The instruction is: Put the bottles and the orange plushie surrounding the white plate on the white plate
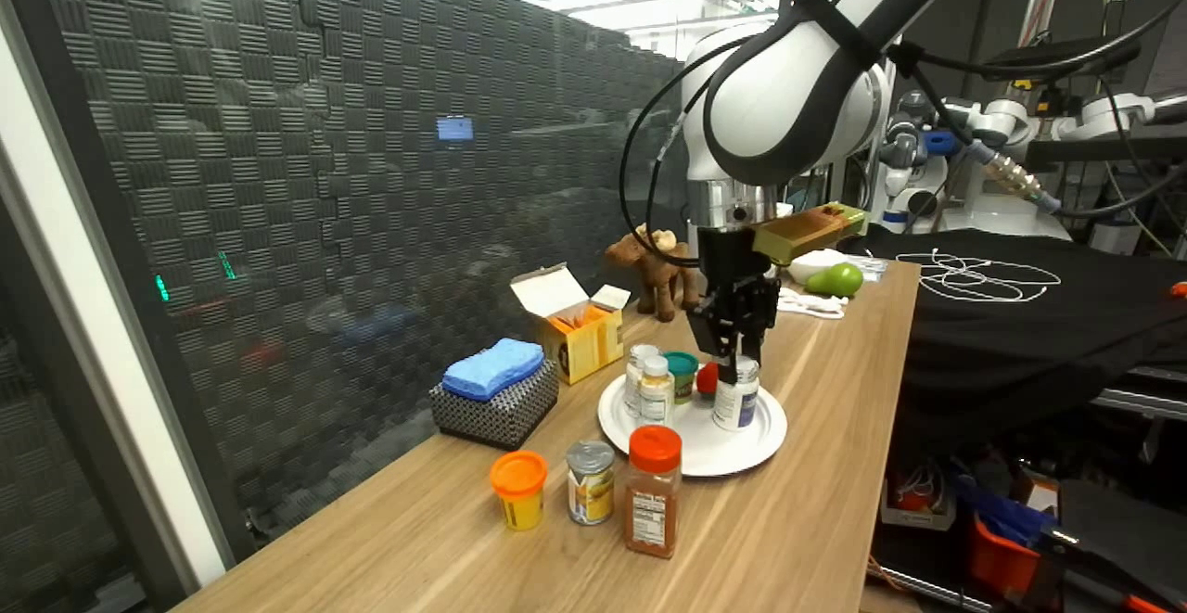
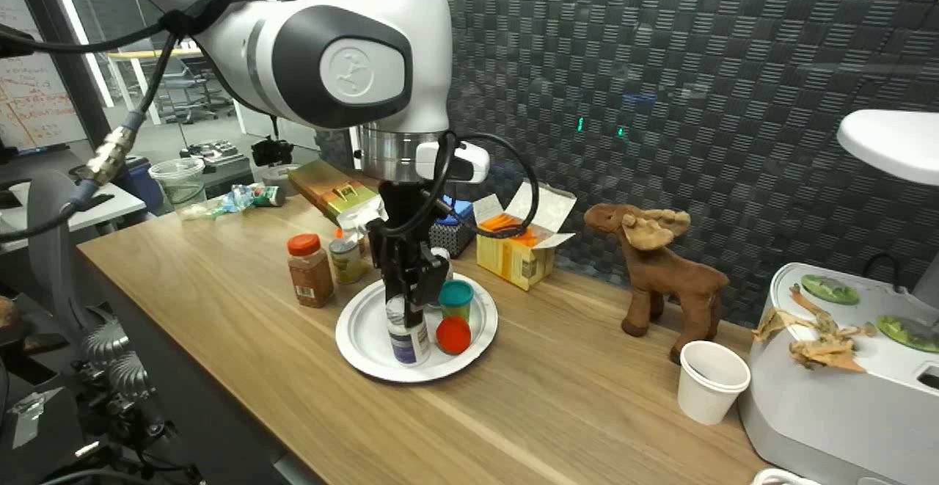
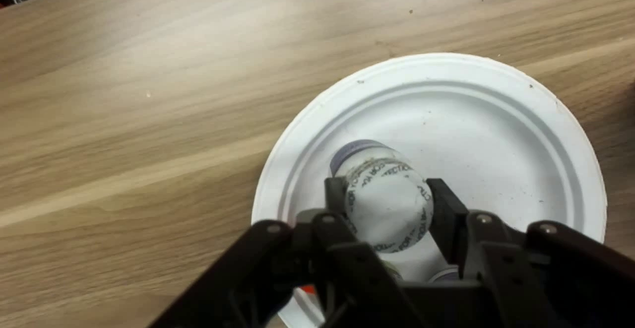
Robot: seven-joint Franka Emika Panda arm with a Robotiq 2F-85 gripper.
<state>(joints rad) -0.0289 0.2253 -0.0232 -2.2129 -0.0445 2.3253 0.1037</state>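
Observation:
My gripper (image 3: 384,204) is shut on the cap of a white bottle (image 1: 736,406), one pad pressed to each side. The bottle stands nearly upright, its base seemingly on the white plate (image 1: 714,460). Sharing the plate are two white-capped bottles (image 1: 656,400), a teal-lidded tub (image 2: 456,297) and a round red thing (image 2: 453,335). Off the plate stand a red-capped brown spice jar (image 1: 652,506), a silver-topped can (image 1: 591,488) and an orange-lidded yellow tub (image 1: 521,497). The orange plushie is hidden or out of view.
Behind the plate are an open yellow carton (image 1: 584,339), a patterned box (image 1: 501,414) topped with blue cloth (image 1: 493,368), and a brown moose toy (image 2: 660,272). White cups (image 2: 710,386) stand beside a grey-white machine (image 2: 836,382). A green pear (image 1: 835,280) lies farther along the table.

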